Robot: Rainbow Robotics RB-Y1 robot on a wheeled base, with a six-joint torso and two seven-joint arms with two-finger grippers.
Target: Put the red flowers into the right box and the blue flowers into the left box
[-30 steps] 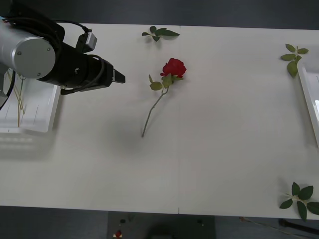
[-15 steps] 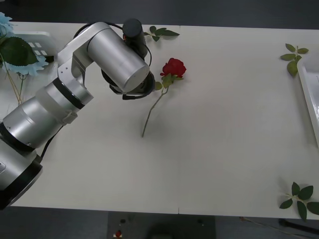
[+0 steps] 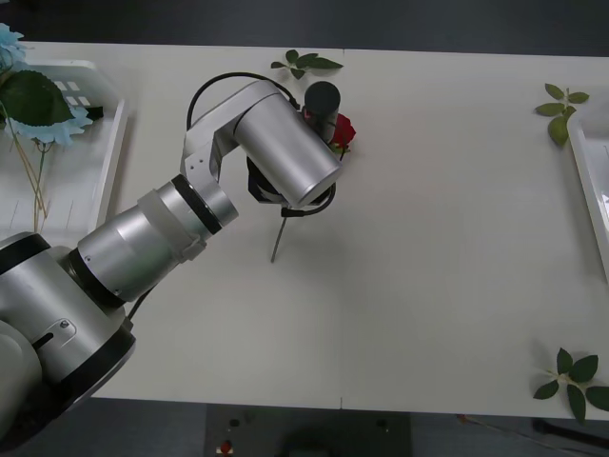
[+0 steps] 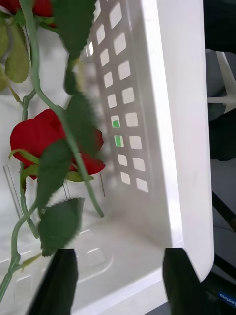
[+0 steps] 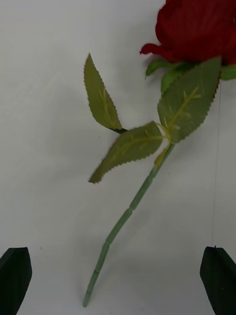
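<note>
Left gripper [image 5: 118, 275], fingers spread, hangs over my last loose red artificial rose [image 5: 199, 27] at the white worktop's [image 3: 428, 238] upper middle; blue flowers [image 3: 38, 105] already lie in the ribbed white tray [image 3: 112, 152], upper left.

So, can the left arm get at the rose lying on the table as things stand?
Probably yes. The left tool hangs over the red rose with its fingers open either side of the bare stem, and nothing lies between them and the table.
</note>
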